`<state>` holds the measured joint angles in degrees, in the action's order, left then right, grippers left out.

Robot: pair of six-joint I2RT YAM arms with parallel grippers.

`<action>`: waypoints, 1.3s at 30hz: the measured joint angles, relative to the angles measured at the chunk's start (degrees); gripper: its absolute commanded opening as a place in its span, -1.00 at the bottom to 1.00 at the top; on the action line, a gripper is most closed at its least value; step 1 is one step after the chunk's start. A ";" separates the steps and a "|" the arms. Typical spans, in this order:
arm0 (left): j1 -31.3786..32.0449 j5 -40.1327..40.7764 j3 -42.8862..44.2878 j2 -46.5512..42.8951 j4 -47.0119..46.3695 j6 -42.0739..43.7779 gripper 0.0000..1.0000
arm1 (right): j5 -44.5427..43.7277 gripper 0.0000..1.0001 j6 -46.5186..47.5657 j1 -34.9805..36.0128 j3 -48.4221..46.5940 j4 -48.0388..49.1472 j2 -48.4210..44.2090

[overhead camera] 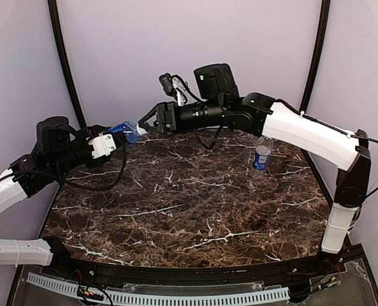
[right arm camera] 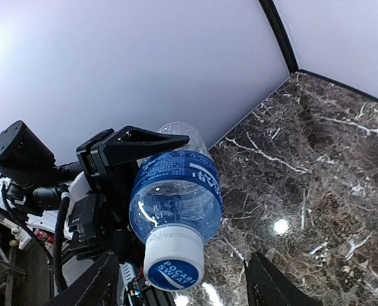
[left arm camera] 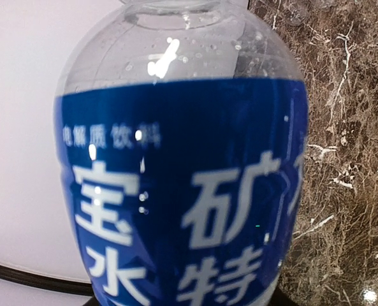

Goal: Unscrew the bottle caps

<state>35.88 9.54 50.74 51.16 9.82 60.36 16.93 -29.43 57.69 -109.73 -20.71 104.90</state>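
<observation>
Right wrist: clear blue-labelled bottle (right arm camera: 176, 191), horizontal, white-sided blue-topped cap (right arm camera: 174, 262) toward camera.

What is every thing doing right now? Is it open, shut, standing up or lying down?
Held bottle: sideways in the air, cap on.
Cap: on the held bottle's neck, facing the right gripper.
Other bottle: standing upright on the table.
Left gripper: shut on the held bottle.
Right gripper: open, one finger on either side of the cap.
</observation>
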 measured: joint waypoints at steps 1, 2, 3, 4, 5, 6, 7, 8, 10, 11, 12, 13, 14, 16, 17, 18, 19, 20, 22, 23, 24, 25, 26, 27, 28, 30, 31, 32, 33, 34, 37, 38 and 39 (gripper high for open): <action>0.17 0.35 -0.28 -0.04 -0.48 0.87 -0.17 | 1.07 0.21 -0.68 0.00 -0.07 0.50 0.66; 0.35 0.55 -0.46 -0.04 -0.70 1.46 -0.16 | 1.84 0.15 -0.76 0.00 -0.07 0.83 1.05; 0.44 0.70 -0.66 -0.04 -0.98 2.12 -0.17 | 2.69 0.07 -1.36 0.00 -0.07 1.25 1.40; 0.52 0.83 -0.76 -0.02 -1.09 2.62 -0.17 | 3.08 -0.07 -1.33 0.00 -0.07 1.42 1.55; 0.57 0.94 -0.87 -0.02 -1.27 3.08 -0.17 | 3.67 -0.15 -1.81 0.00 -0.07 1.66 1.62; 0.70 1.11 -0.98 -0.02 -1.42 3.61 -0.17 | 4.09 -0.19 -1.81 0.00 -0.07 1.84 1.62; 0.79 1.25 -1.03 -0.02 -1.53 3.87 -0.17 | 4.42 -0.20 -2.36 0.00 -0.09 2.19 1.62; 0.79 1.29 -1.03 0.00 -1.64 3.98 -0.17 | 4.44 -0.18 -2.38 0.00 -0.11 2.34 1.62; 0.85 1.51 -1.05 -0.04 -2.10 4.42 -0.17 | 4.68 -0.14 -2.69 -0.09 -0.11 2.58 1.64; 0.92 1.70 -1.05 -0.02 -2.32 4.55 -0.17 | 4.81 -0.13 -2.73 -0.11 -0.11 2.69 1.64; 1.01 1.81 -1.09 -0.02 -2.43 4.59 -0.17 | 4.85 -0.13 -2.89 -0.11 -0.11 2.71 1.64; 1.05 1.97 -1.09 -0.02 -2.47 4.74 -0.17 | 4.96 -0.13 -2.89 -0.11 -0.11 2.75 1.64; 1.05 2.05 -1.09 -0.02 -2.51 4.83 -0.17 | 4.96 -0.12 -2.91 -0.11 -0.07 2.80 1.64; 1.05 2.10 -1.20 -0.02 -2.54 4.98 -0.17 | 4.94 -0.09 -2.95 -0.11 0.13 2.84 1.64; 1.07 2.12 -1.33 -0.02 -2.54 5.01 -0.17 | 4.90 -0.08 -2.99 -0.11 0.28 2.91 1.64; 1.07 2.14 -1.42 -0.02 -2.54 5.03 -0.18 | 4.83 -0.07 -3.04 -0.09 0.33 2.89 1.66; 1.07 2.14 -1.46 -0.02 -2.54 5.01 -0.18 | 4.70 -0.07 -3.04 -0.09 0.37 2.86 1.68; 1.07 2.14 -1.49 0.00 -2.54 5.01 -0.18 | 4.59 -0.08 -3.04 -0.09 0.37 2.86 1.73; 1.11 2.14 -1.51 0.00 -2.54 5.01 -0.18 | 4.17 -0.06 -2.99 -0.04 0.37 2.84 1.77; 1.14 2.14 -1.51 0.00 -2.54 5.03 -0.18 | 3.91 -0.01 -2.97 -0.04 0.37 2.84 1.77; 1.16 2.14 -1.51 0.00 -2.54 5.01 -0.18 | 3.74 0.10 -2.91 -0.04 0.37 2.82 1.79; 1.16 2.14 -1.51 0.00 -2.54 5.01 -0.18 | 3.34 0.17 -2.56 -0.04 0.37 2.80 1.81; 1.16 2.14 -1.51 0.00 -2.54 5.01 -0.18 | 2.95 0.20 -2.38 -0.04 0.37 2.73 1.86; 1.16 2.14 -1.51 0.00 -2.54 5.01 -0.18 | 2.49 0.20 -2.40 -0.04 0.37 2.64 1.92; 1.16 2.14 -1.51 0.00 -2.54 5.01 -0.18 | 2.12 0.17 -2.32 -0.04 0.37 2.51 2.01; 1.16 2.12 -1.51 0.00 -2.54 5.03 -0.18 | 1.36 0.05 -2.27 -0.02 0.39 2.32 2.14; 1.16 2.12 -1.51 0.00 -2.54 5.03 -0.18 | 1.11 -0.04 -2.32 -0.04 0.42 2.23 2.25; 1.16 2.12 -1.51 0.00 -2.54 5.03 -0.18 | 0.98 -0.12 -2.25 -0.04 0.48 2.19 2.27; 1.16 2.12 -1.51 0.00 -2.54 5.03 -0.18 | 0.90 -0.15 -1.99 -0.04 0.48 2.03 2.32; 1.16 2.14 -1.53 0.04 -2.51 5.20 -0.18 | 0.90 -0.16 -2.27 -0.02 0.48 1.95 2.36; 1.16 2.12 -1.77 0.13 -2.51 5.27 -0.18 | 1.01 -0.07 -1.88 0.02 0.48 1.79 2.36; 1.16 2.12 -1.81 0.13 -2.54 5.25 -0.18 | 1.16 -0.07 -1.88 0.02 0.50 1.77 2.36; 1.16 2.14 -1.84 0.13 -2.54 5.27 -0.18 | 1.27 -0.06 -1.95 0.02 0.59 1.79 2.36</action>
<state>37.04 11.68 48.90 51.29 7.29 65.63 18.20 -31.38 57.71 -109.14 -18.92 107.26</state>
